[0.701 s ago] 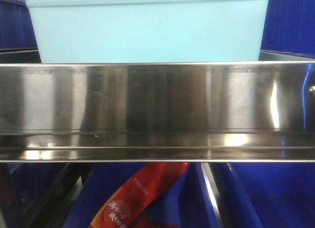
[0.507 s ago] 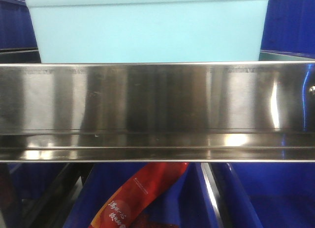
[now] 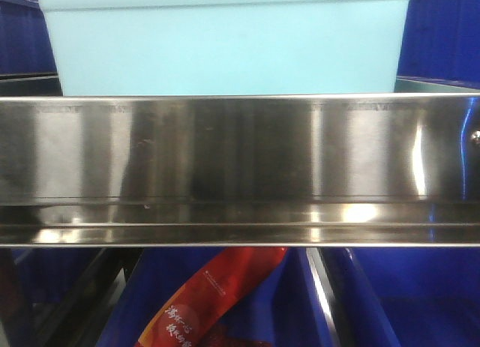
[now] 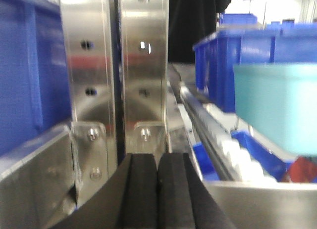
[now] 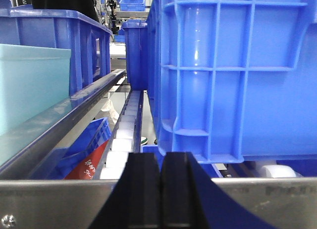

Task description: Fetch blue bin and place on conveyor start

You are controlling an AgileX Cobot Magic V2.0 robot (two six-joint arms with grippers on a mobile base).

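Observation:
The blue bin (image 3: 225, 43), a pale turquoise smooth tub, rests on the shelf just behind the stainless-steel rail (image 3: 240, 160) in the front view. Its wall also shows at the right of the left wrist view (image 4: 277, 105) and at the left of the right wrist view (image 5: 29, 85). My left gripper (image 4: 157, 162) is shut with nothing in it, low before the steel uprights, left of the bin. My right gripper (image 5: 161, 160) is shut and empty too, right of the bin, in front of the rail. The conveyor start is out of view.
Dark royal-blue ribbed crates stand beside the bin: one close on the right (image 5: 237, 75), others behind (image 4: 237, 56). Steel uprights (image 4: 119, 66) rise near the left gripper. White rollers (image 5: 126, 130) run back along the shelf. A red packet (image 3: 206, 298) lies in a lower blue crate.

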